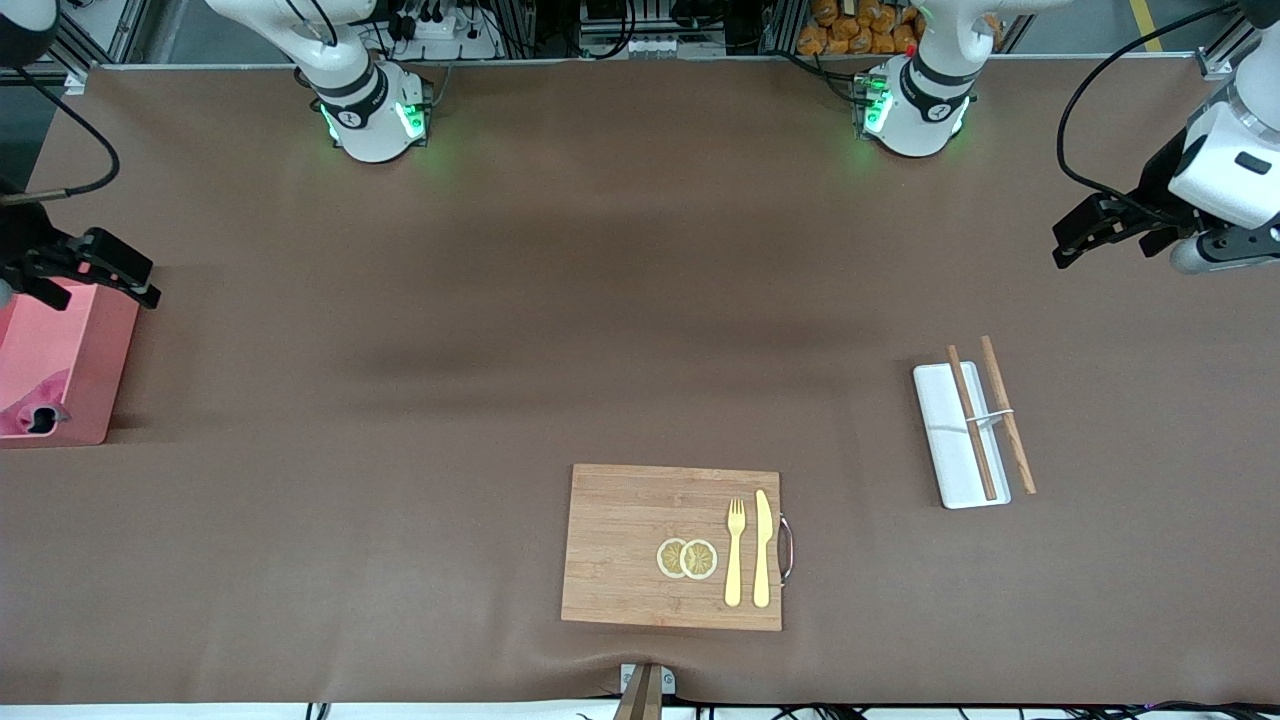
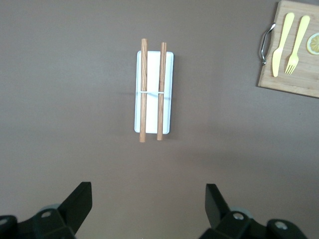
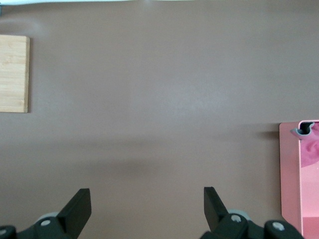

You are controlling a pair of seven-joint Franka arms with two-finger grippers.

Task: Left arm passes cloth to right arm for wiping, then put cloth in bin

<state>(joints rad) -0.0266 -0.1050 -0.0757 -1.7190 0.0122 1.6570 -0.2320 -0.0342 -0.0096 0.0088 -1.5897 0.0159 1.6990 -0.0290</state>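
The cloth (image 1: 28, 410) is seen lying inside the pink bin (image 1: 85, 350), at the right arm's end of the table, so the task is judged essentially complete. The right gripper (image 1: 125, 275) is held high above bare table beside the bin, jaws spread and empty, apparently after a release. The left gripper (image 1: 1085, 232) is parked above bare table, well apart from the bin, jaws spread, waiting.
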